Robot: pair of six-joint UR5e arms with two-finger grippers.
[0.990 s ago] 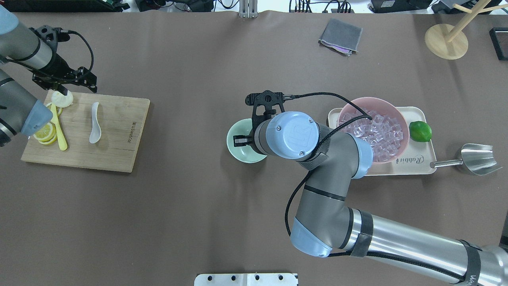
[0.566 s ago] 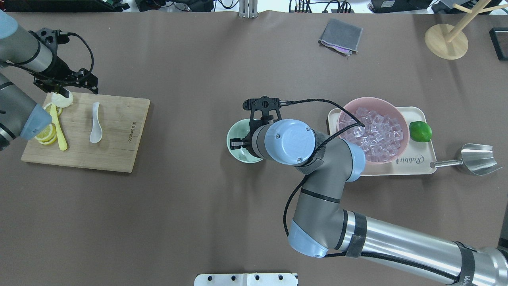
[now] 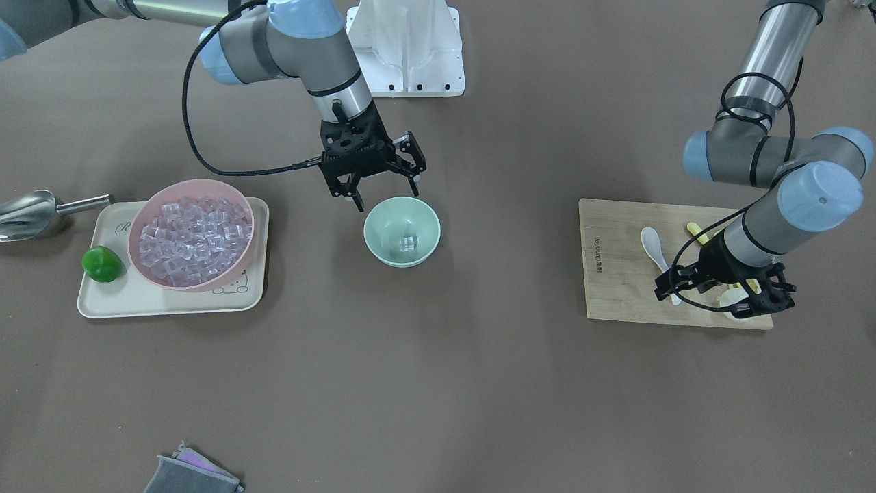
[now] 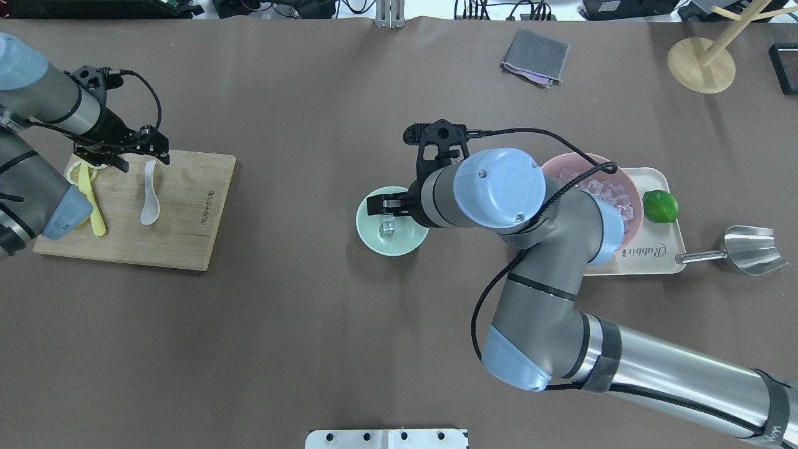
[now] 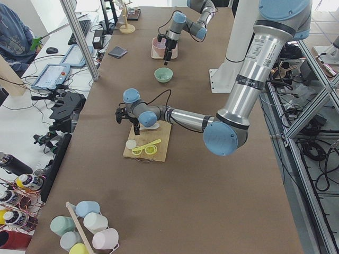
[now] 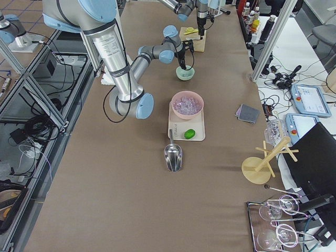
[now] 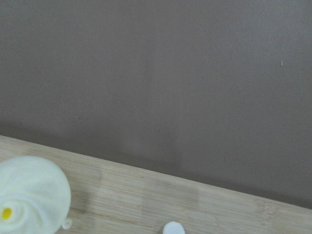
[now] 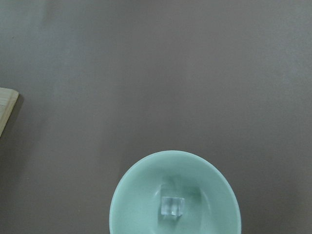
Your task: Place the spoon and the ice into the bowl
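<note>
The mint-green bowl (image 4: 374,240) stands mid-table and also shows in the front view (image 3: 383,222) and the right wrist view (image 8: 131,204). One clear ice cube (image 4: 388,226) (image 3: 408,242) (image 8: 172,205) lies in its bottom. My right gripper (image 3: 387,193) (image 4: 399,209) is open and empty, just above the bowl's rim on the robot's side. The white spoon (image 4: 149,193) (image 3: 655,250) lies on the wooden cutting board (image 4: 181,218). My left gripper (image 4: 121,159) (image 3: 718,298) is open over the board's far edge, beside the spoon's handle end (image 7: 173,228).
A pink bowl (image 3: 198,185) full of ice cubes and a lime (image 4: 659,206) sit on a cream tray (image 3: 137,301). A metal scoop (image 4: 748,249) lies beside it. A yellow utensil (image 4: 96,218), lemon slices and a round white lid (image 7: 29,195) lie on the board. A grey cloth (image 4: 535,57) lies far back.
My right gripper has risen over the bowl, and an ice cube now shows in the bowl. My left gripper has moved right along the board's far edge toward the spoon.
</note>
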